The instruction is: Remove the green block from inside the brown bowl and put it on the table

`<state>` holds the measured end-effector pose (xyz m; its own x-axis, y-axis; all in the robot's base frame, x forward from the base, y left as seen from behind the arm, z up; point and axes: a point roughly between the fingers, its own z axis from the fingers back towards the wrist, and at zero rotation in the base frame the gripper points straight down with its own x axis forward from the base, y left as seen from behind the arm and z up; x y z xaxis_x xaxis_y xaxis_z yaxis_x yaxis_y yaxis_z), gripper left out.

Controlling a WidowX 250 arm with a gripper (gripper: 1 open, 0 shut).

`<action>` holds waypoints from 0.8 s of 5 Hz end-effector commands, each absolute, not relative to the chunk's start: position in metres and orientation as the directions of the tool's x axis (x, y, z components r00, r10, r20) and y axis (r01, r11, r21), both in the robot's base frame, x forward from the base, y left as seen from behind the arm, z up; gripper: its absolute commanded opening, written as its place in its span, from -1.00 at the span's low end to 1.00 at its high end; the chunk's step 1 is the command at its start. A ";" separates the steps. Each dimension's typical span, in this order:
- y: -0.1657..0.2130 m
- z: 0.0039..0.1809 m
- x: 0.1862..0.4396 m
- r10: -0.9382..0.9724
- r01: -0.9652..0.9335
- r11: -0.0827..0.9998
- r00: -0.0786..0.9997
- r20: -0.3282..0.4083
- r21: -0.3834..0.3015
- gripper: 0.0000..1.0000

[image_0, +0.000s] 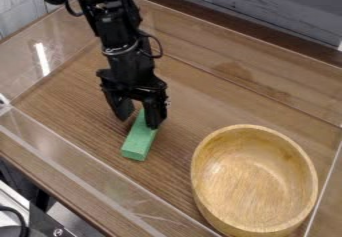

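The green block [139, 141] lies flat on the table [241, 86], to the left of the brown bowl [254, 178] and apart from it. The bowl sits at the lower right and its hollow shows nothing inside. My gripper [138, 112] points almost straight down over the block's far end, jaws open, one finger on each side just above the block. Nothing is held between the fingers. The black arm rises from the gripper toward the upper left.
Clear plastic walls [80, 196] edge the tabletop along the front and left. A grey wall runs behind the table at the top right.
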<state>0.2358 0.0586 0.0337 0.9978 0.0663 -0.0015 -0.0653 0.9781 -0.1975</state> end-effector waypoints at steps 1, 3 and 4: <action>0.064 0.037 0.239 0.079 -0.072 0.978 0.996 0.027 -0.195 -1.00; 0.065 0.042 0.237 0.083 -0.079 0.976 0.997 0.007 -0.203 -1.00; 0.065 0.047 0.236 0.080 -0.079 0.975 0.997 -0.004 -0.205 -1.00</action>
